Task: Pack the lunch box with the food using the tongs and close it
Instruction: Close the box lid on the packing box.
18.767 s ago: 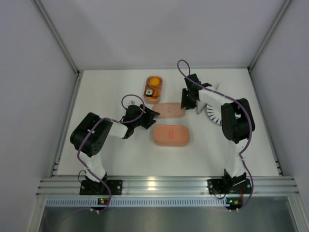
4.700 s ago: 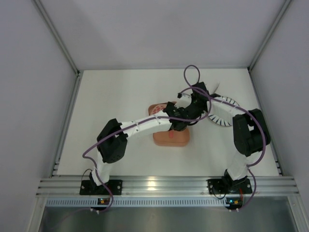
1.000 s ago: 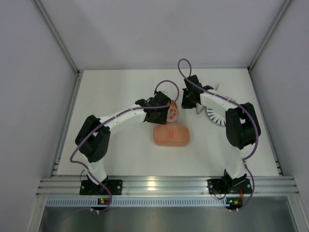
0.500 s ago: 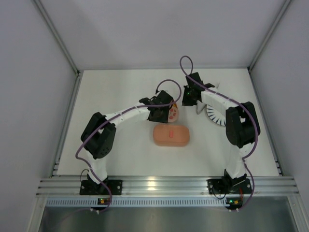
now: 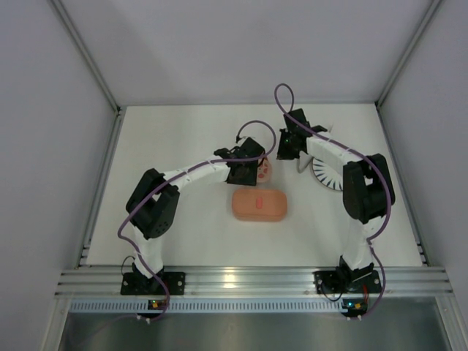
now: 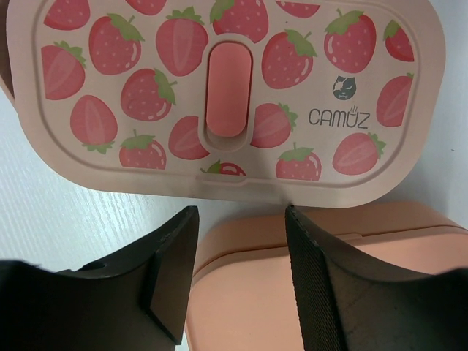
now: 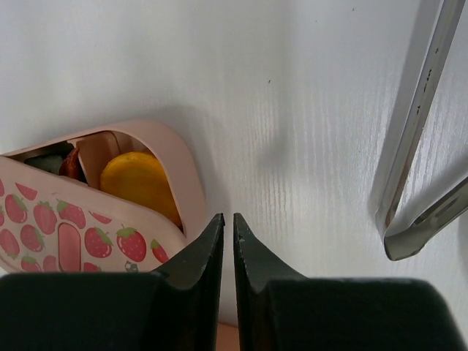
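A strawberry-printed pink lid point(image 6: 219, 95) lies tilted over the open tray of the lunch box point(image 7: 179, 168). It leaves an orange round piece point(image 7: 139, 183) and a bit of dark food uncovered. My left gripper point(image 6: 238, 212) is open, its fingertips at the lid's near edge with nothing between them. Below it sits the closed plain pink lunch box point(image 5: 259, 205). My right gripper point(image 7: 227, 217) is shut on nothing, hovering over bare table just right of the tray. The silvery tongs point(image 7: 417, 146) lie on the table to its right.
A round white plate with black stripes point(image 5: 327, 174) sits at the right, partly under the right arm. White walls point(image 5: 88, 66) enclose the table on three sides. Both arms reach toward the back middle, close to each other.
The left arm has risen slightly and turned with the strawberry lid at its fingertips. The right gripper has drawn a little toward the back. The right gripper has closed; the left is still open.
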